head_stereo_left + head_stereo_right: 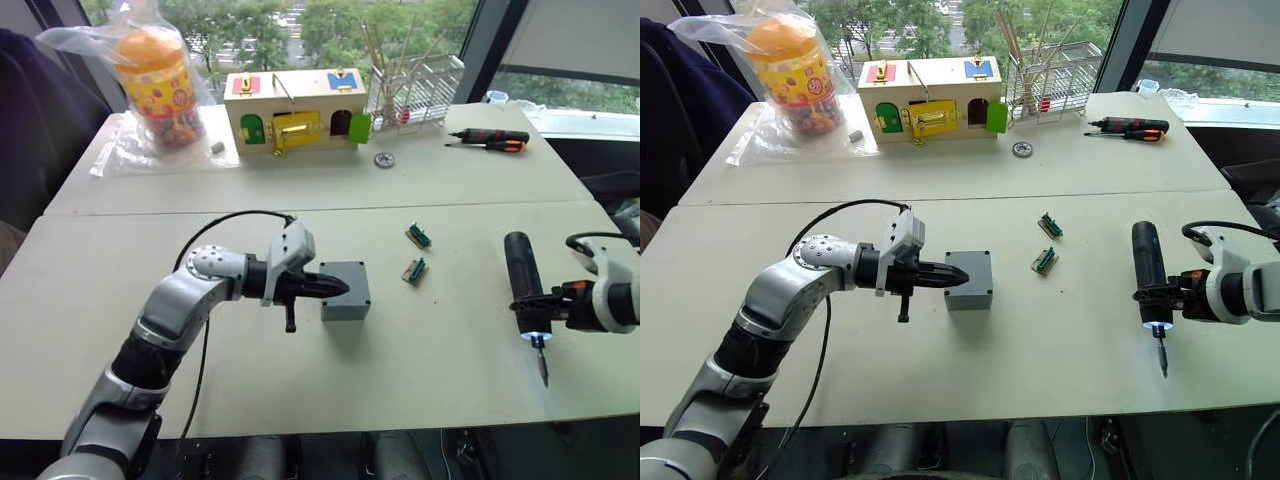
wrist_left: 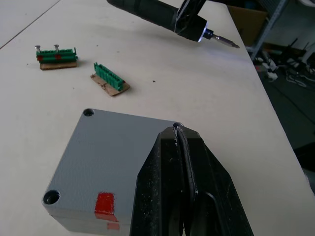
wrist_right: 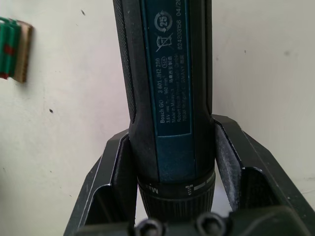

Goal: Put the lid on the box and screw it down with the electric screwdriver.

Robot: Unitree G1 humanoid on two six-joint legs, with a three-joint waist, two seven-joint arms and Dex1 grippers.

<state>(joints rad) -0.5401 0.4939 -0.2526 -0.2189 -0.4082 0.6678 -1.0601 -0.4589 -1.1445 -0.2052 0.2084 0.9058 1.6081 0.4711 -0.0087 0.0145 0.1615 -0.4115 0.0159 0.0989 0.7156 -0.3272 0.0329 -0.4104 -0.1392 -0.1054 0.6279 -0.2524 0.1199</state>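
The right gripper (image 3: 172, 162) is clamped on the electric screwdriver (image 1: 1145, 265), whose label reads "Bosch GO"; its metal bit points toward the robot, held just above the table (image 1: 450, 340). The left gripper (image 2: 178, 129), fingers pressed together, hovers near the lid (image 2: 106, 157), seated on the box (image 1: 345, 305) at the table's middle. The left forearm is extended horizontally. Red marks are borne by the matte grey plastic.

You're looking at a lab or test room: two plain pale desks (image 1: 300, 190) pushed together beside big windows (image 1: 300, 30) with trees outside. Along the frame's top sit a wooden latch box (image 1: 295, 110), hand screwdrivers (image 1: 490, 140) and a wire rack (image 1: 415, 90).
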